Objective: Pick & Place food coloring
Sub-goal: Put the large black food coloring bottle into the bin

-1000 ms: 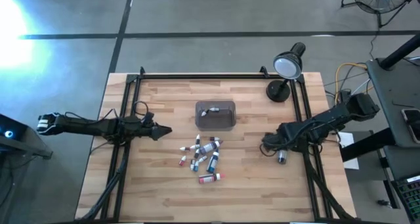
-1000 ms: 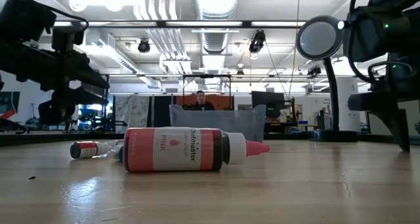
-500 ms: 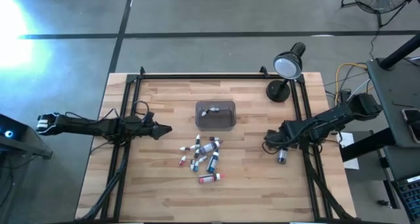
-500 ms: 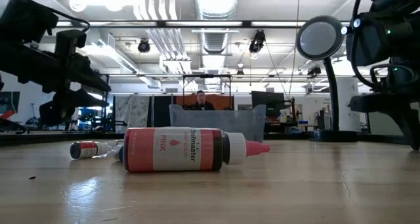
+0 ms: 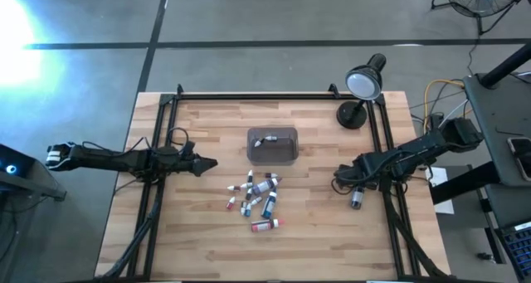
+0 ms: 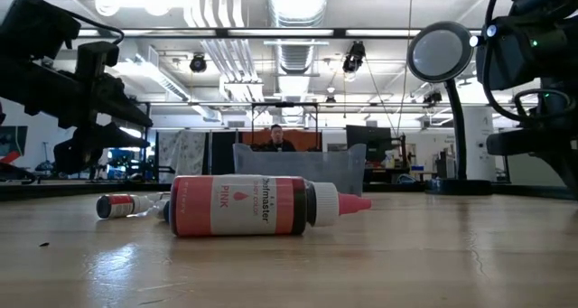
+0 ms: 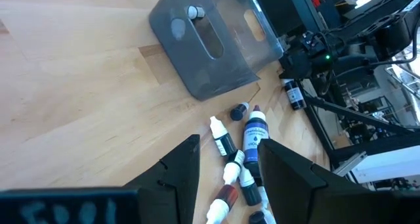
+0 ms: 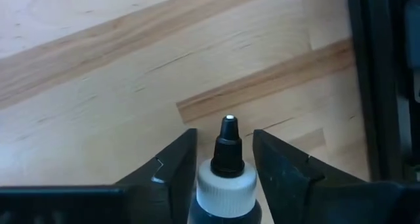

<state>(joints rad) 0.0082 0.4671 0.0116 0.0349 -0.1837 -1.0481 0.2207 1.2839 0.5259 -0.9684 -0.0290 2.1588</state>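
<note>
Several food coloring bottles [image 5: 257, 197] lie in a loose heap on the wood at the table's middle. One more [image 5: 267, 139] lies inside the clear grey tray [image 5: 286, 153] just beyond them. The nearest, a pink one [image 6: 257, 206], lies on its side in the low view. My right gripper [image 5: 347, 182] stands at the table's right, pointing down, shut on a dark bottle [image 5: 356, 199] with a white collar and black tip. My left gripper [image 5: 207, 163] hovers open left of the heap, nothing between its fingers [image 7: 187, 165]. My right gripper pinches the dark bottle between its two fingers [image 8: 172, 168] at the white collar [image 8: 226, 184] below the black tip. The fingers come from above and lie across the bottle. The bottle lies level, one end sticking out toward the near edge; I cannot tell whether it rests on the wood.
A black desk lamp [image 5: 363, 85] stands at the far right corner. Black frame rails [image 5: 249, 95] run along the far edge and down both sides. Bare wood lies between the heap and my right gripper. A person [image 6: 275, 138] sits in the room beyond the tray.
In the low view, the finger of my right gripper that reached down to the table at the right has drawn partly past the picture's right edge. The bottles, the tray and my left gripper have kept still.
</note>
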